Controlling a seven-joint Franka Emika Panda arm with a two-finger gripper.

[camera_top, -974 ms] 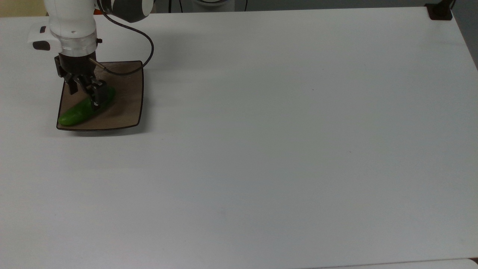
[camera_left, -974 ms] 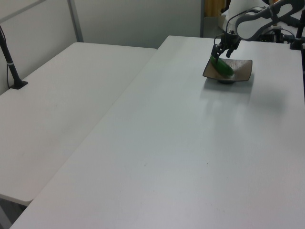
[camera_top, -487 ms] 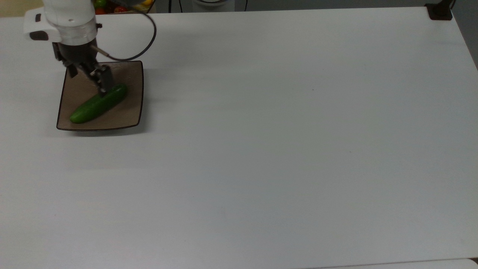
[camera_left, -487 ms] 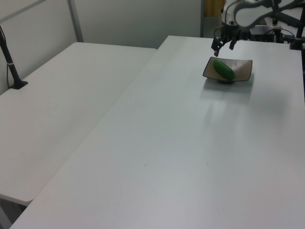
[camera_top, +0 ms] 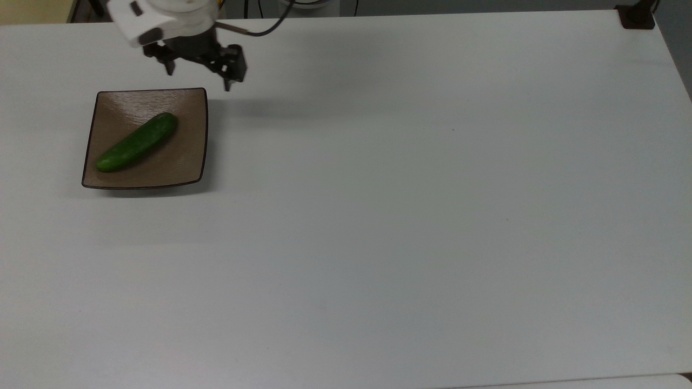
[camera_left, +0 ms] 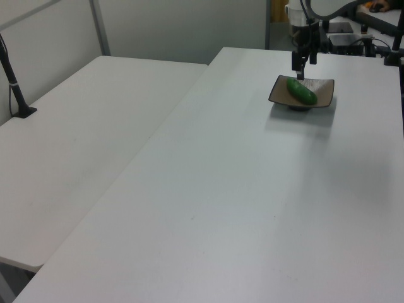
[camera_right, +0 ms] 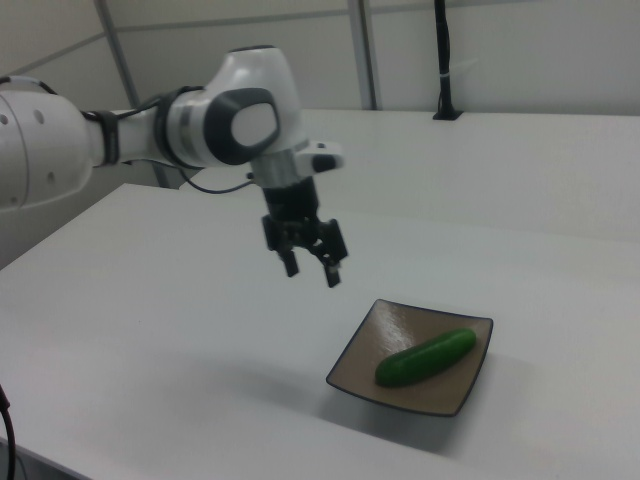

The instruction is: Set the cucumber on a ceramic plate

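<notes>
The cucumber (camera_top: 137, 142) lay flat on the ceramic plate (camera_top: 186, 167), its long axis running on a diagonal across the square, from the corner at the top view's lower left toward the upper right, with neither end over the rim. The hand (camera_top: 200, 73) hung empty above the bare bench (camera_top: 411, 205), just off the plate's corner at the top view's upper right, its two fingers parted with nothing between them. So the cucumber sat down and to the top view's left of the hand, apart from it and untouched; in the right view the hand (camera_right: 309, 266) hovered well above the bench, up and to the right view's left of the plate (camera_right: 358, 368). To my eye the placing looked done, and any coming move needed only clearance. The bench was smooth and white, with open room on every side of the plate.
</notes>
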